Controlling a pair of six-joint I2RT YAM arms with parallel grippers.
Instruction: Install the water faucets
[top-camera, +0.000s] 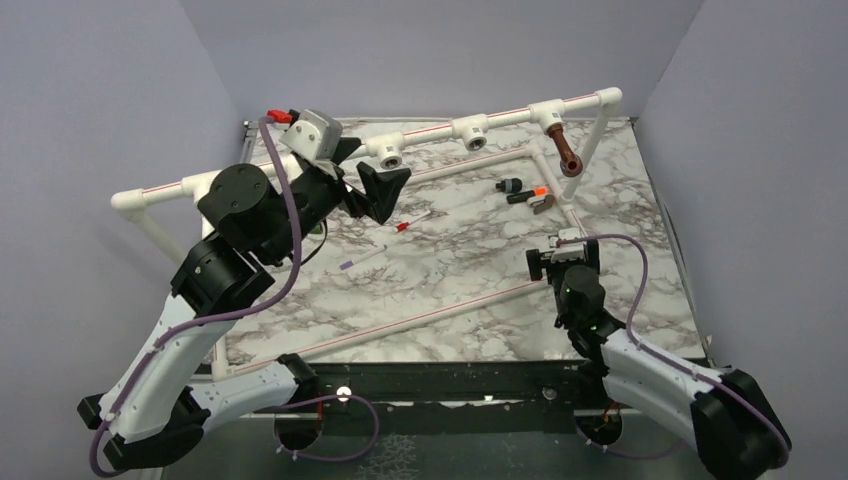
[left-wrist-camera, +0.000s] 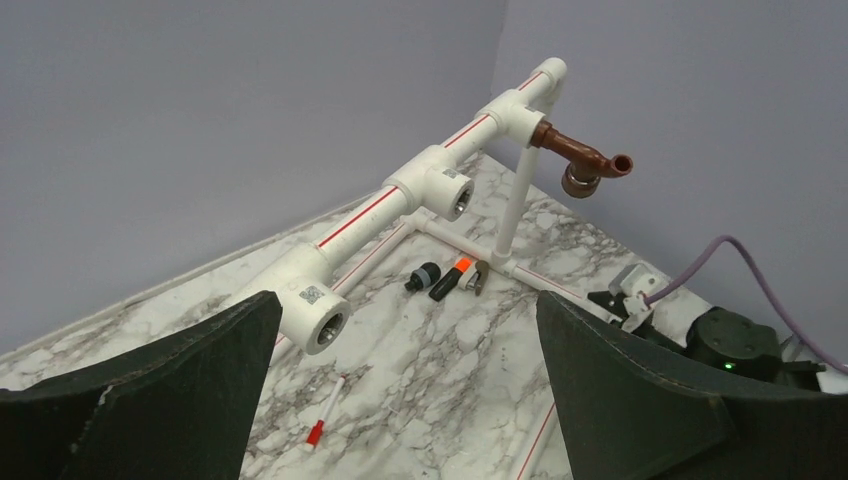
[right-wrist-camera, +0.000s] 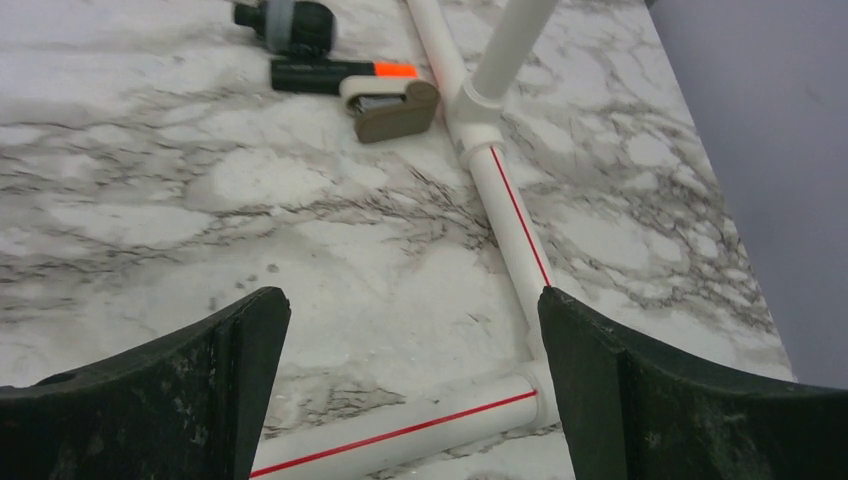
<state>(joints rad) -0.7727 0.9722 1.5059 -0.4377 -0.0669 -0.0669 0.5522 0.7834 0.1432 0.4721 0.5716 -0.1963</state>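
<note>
A copper-coloured water faucet (top-camera: 567, 152) (left-wrist-camera: 585, 165) hangs spout down from the rightmost T-fitting (top-camera: 548, 113) of the raised white pipe rail. The middle T-fitting (top-camera: 472, 130) (left-wrist-camera: 445, 190) and the left T-fitting (top-camera: 385, 150) (left-wrist-camera: 322, 318) have bare sockets. My left gripper (top-camera: 392, 195) (left-wrist-camera: 408, 330) hovers open and holds nothing, just in front of the left T-fitting. My right gripper (top-camera: 563, 255) (right-wrist-camera: 412, 300) is open and holds nothing, low over the frame's near right corner pipe (right-wrist-camera: 400, 435).
A black piece with an orange tip (top-camera: 530, 195) (right-wrist-camera: 340, 72), a black and grey cap (top-camera: 510, 186) (right-wrist-camera: 290, 20) and a tan clip (top-camera: 543, 204) (right-wrist-camera: 395, 105) lie by the right upright. A red-tipped stick (top-camera: 412, 222) (left-wrist-camera: 318, 425) and a purple-tipped stick (top-camera: 360, 258) lie mid-table.
</note>
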